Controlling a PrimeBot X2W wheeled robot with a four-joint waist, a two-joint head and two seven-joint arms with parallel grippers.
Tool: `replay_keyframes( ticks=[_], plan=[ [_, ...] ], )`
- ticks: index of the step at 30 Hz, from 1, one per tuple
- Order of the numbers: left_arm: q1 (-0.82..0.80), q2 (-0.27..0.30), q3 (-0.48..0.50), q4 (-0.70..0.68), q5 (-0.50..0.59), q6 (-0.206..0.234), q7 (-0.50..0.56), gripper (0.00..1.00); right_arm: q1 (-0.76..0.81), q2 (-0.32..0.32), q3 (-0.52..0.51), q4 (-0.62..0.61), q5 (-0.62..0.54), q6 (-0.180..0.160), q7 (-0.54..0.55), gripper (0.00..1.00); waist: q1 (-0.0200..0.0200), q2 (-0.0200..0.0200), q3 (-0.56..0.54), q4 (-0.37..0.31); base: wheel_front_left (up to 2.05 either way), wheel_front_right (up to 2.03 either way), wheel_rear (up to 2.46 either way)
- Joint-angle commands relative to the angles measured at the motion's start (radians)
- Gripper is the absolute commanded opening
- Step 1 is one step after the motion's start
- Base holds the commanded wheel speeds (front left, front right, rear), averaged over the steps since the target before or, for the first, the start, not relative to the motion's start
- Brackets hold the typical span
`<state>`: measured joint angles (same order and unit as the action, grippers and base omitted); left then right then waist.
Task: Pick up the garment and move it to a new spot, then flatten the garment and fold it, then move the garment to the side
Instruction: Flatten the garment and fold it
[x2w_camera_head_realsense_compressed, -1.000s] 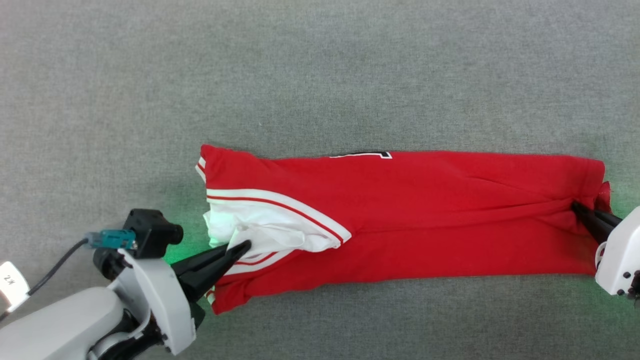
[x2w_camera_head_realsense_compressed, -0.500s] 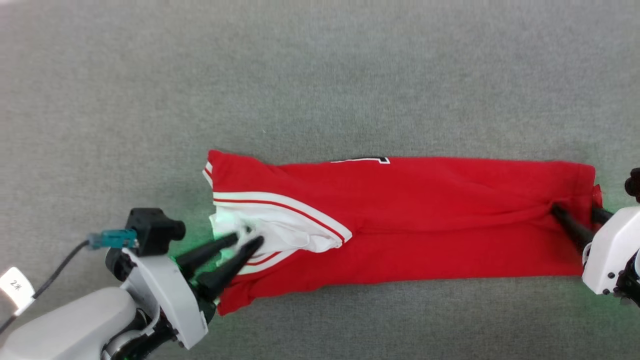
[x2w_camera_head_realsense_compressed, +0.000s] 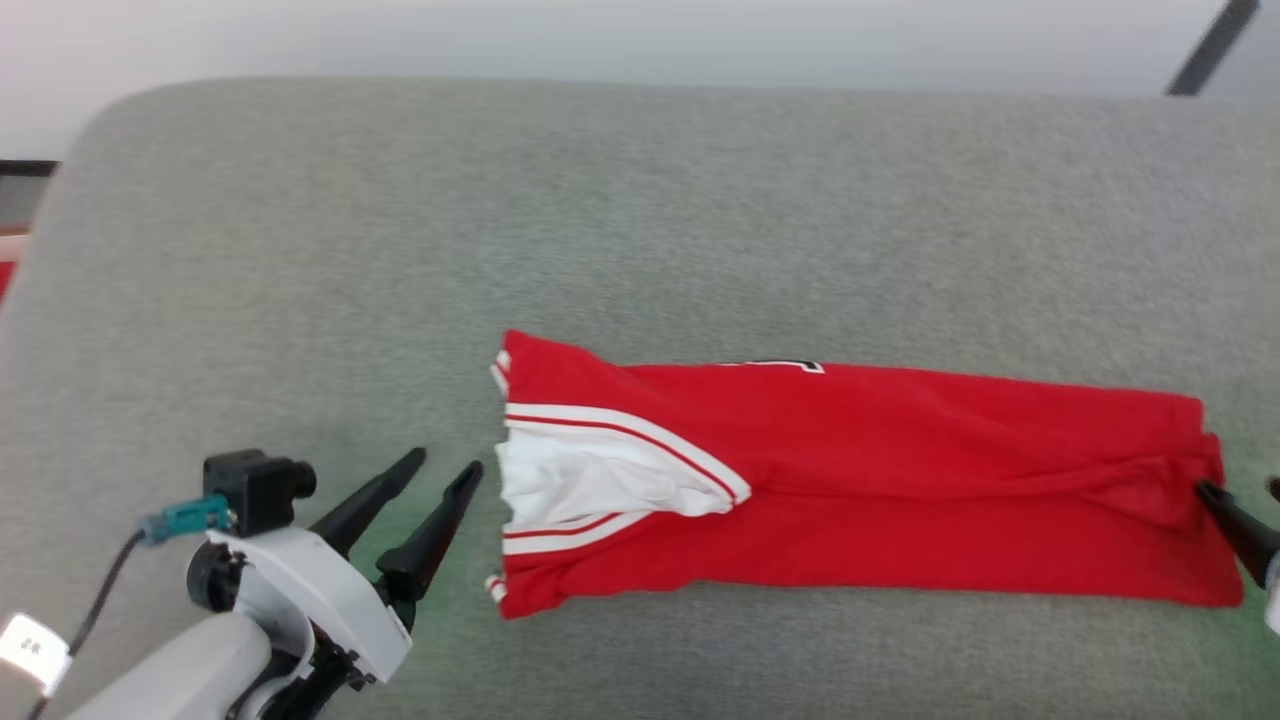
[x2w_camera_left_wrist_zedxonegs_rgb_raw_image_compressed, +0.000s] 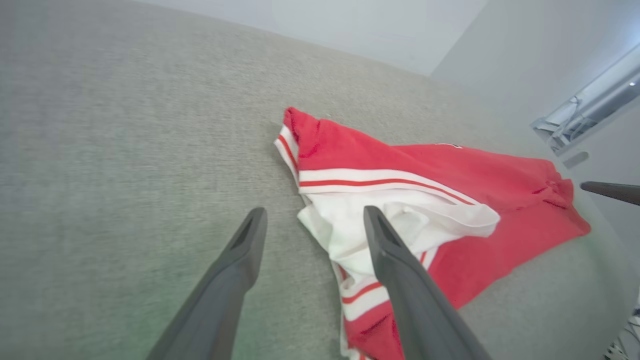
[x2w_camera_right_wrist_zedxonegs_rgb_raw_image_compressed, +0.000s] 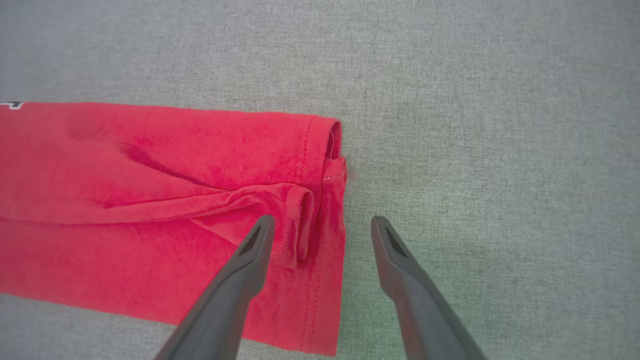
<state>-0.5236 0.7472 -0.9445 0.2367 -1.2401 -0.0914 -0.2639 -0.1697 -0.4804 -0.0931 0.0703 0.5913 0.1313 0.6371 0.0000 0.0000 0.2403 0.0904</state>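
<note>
Nothing legible: garment (x2w_camera_head_realsense_compressed: 900, 470) shows only a sliver of black print (x2w_camera_head_realsense_compressed: 788, 364); white cable tag (x2w_camera_head_realsense_compressed: 30, 648) too blurry.

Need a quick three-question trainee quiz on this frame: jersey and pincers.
1. True or false: the left pincer is clamped on the garment.
2. On the grey surface, the garment lies as: A) a crumpled heap, B) a long folded strip, C) a spread-out flat jersey.
3. Fill in: at the hem end, the right pincer has its jaws ___.

Key: 1 false, its jaws stand open just off the armhole end; 2 B; 3 open.
</note>
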Motion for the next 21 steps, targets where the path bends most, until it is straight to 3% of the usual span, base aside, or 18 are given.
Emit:
replay_keyframes(
  ticks=[1,7,13,16,21],
  plan=[
    [0.022,-0.012,0.025,0.014,0.027,0.009,0.001,1.0,0.019,-0.004,-0.019,0.0,0.004,-0.001,0.004,1.0,0.0,0.0,-0.036,0.044,0.0,0.0,0.0],
    [0.132,-0.115,0.223,0.051,0.18,0.048,0.001,1.0,0.063,0.009,-0.094,0.019,0.01,-0.001,0.056,1.0,0.0,0.0,-0.054,0.072,0.0,0.0,0.0],
    [0.237,-0.208,0.454,0.007,0.458,0.078,0.0,1.0,0.029,0.033,-0.127,0.049,0.004,-0.001,0.137,1.0,0.0,0.0,-0.051,0.08,0.0,0.0,0.0],
    [0.282,-0.263,0.555,-0.017,0.572,0.064,0.001,1.0,0.001,0.045,-0.135,0.068,-0.011,-0.001,0.168,1.0,0.0,0.0,-0.041,0.086,0.0,0.0,0.0],
    [0.31,-0.349,0.669,-0.012,0.669,0.011,0.001,1.0,-0.06,0.062,-0.145,0.101,-0.043,-0.001,0.222,1.0,0.0,0.0,-0.017,0.094,0.0,0.0,0.0]
  ],
)
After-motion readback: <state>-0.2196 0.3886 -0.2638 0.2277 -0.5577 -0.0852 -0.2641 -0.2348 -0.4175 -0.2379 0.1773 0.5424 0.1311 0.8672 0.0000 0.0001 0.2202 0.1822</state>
